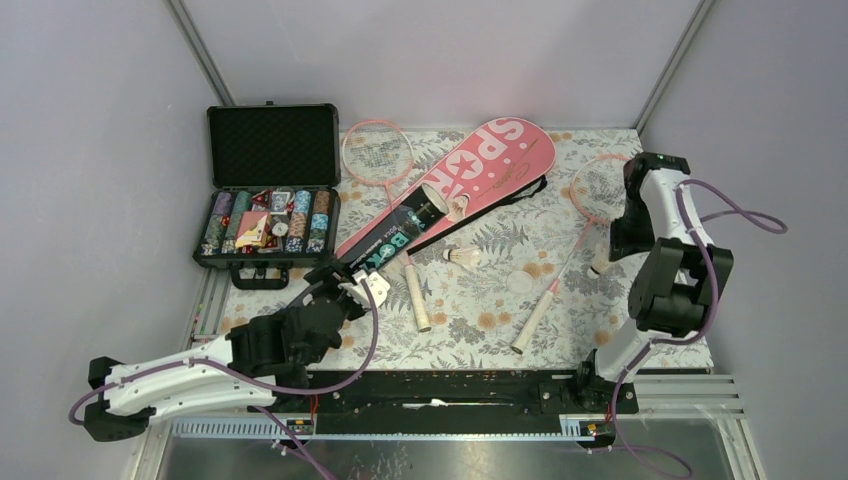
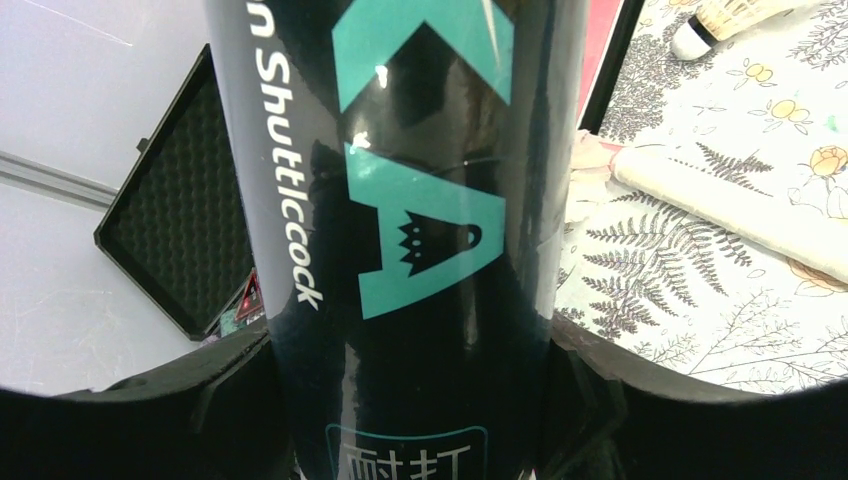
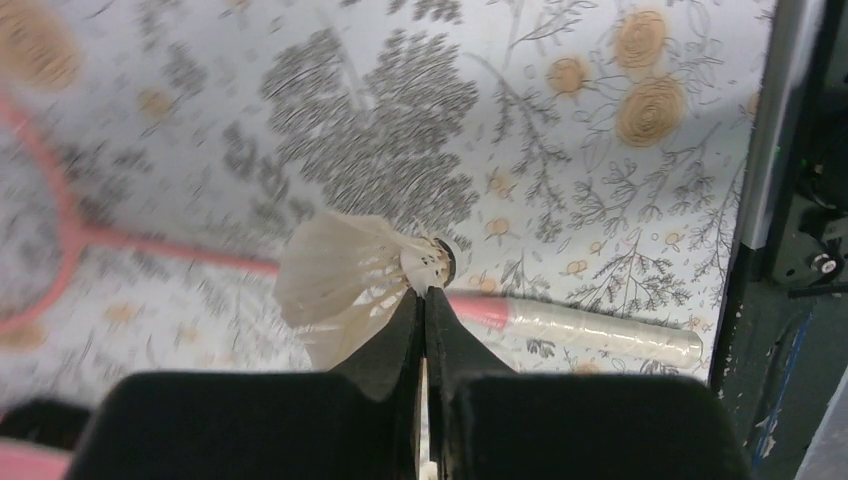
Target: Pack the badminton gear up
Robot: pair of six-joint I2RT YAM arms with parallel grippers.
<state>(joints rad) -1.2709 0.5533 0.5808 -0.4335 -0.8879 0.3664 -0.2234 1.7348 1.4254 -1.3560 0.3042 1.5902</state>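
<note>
**Packing hardly begun: tube gripped, one shuttlecock in hand**

**Top view.** Your left gripper (image 1: pixel 362 285), lower left of centre, has its jaws clamped on the near end of the long black tube with teal lettering (image 1: pixel 405 230). The tube lies slantwise, partly across the flat pink racket bag (image 1: pixel 495 160) at upper centre. One white feathered mouth shuttlecock (image 1: pixel 459 207) sits at the tube's open end; you cannot tell whether it is inside. A loose shuttlecock (image 1: pixel 462 258) lies at centre on the floral tablecloth (image 1: pixel 480 315). The left-hand pink-framed racket (image 1: pixel 378 155) and the right-hand pink-framed racket (image 1: pixel 598 188), both with white handles, lie outside the bag. Your right gripper (image 1: pixel 606 258) hangs at the right. The open black case of poker chips (image 1: pixel 270 190) stands at upper left. The bag reads "SPOR", its last letter hidden; the tube reads "BOK".

**Left wrist.** The tube fills the frame, with a dark finger pressed to each flank at the bottom. You can read white "Shuttlecock", large teal "KA", and boxed "耐打".

**Right wrist.** The jaws are pinched together on the held shuttlecock (image 3: pixel 345 285) beside its cork, above the right-hand racket's shaft. No writing shows.

As I judge it, nothing is bagged: the shuttlecocks, both rackets and the tube are all left to pack.
</note>
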